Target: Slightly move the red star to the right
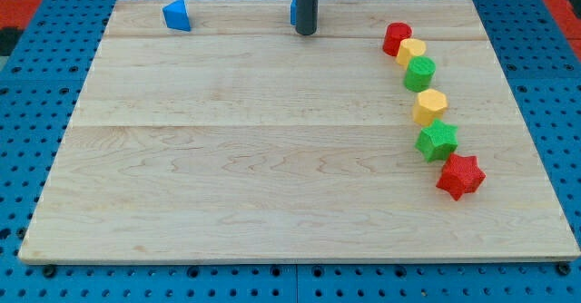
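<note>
While my tip (306, 33) rests near the view's top edge of the wooden board (227, 158), it touches nothing except perhaps a blue block (293, 11) half hidden just behind the rod; being a bare rod, it holds nothing and can only push. Far off toward the view's bottom right of my tip lies the red star (460, 176), the lowest piece in a curved chain of blocks. A green star (438, 141) sits just up-left of it, touching or nearly so. Higher in the chain come a yellow block (430, 106), a green block (420, 72), another yellow block (411, 52) and a red block (397, 38). A blue triangular block (177, 15) lies to my tip's left.

The red star looks small, rigid and light, likely to slide easily and to spin if struck off-centre. I judge its left flank, level with its middle, the place to press.
</note>
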Robot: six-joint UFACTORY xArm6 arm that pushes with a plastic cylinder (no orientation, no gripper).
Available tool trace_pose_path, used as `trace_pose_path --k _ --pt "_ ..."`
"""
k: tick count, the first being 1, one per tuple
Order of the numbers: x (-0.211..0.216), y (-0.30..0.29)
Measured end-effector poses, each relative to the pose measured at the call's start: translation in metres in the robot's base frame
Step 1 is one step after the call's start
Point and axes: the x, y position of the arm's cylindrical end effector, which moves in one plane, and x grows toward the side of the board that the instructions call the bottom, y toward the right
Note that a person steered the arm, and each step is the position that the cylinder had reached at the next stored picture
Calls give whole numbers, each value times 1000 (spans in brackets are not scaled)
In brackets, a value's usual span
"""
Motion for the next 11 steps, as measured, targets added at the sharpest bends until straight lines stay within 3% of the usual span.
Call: trace_pose_path --k 3,5,7,9,11 --pt "5 18" --pt "79 29" --pt "105 54" --pt "102 78" --pt "211 22"
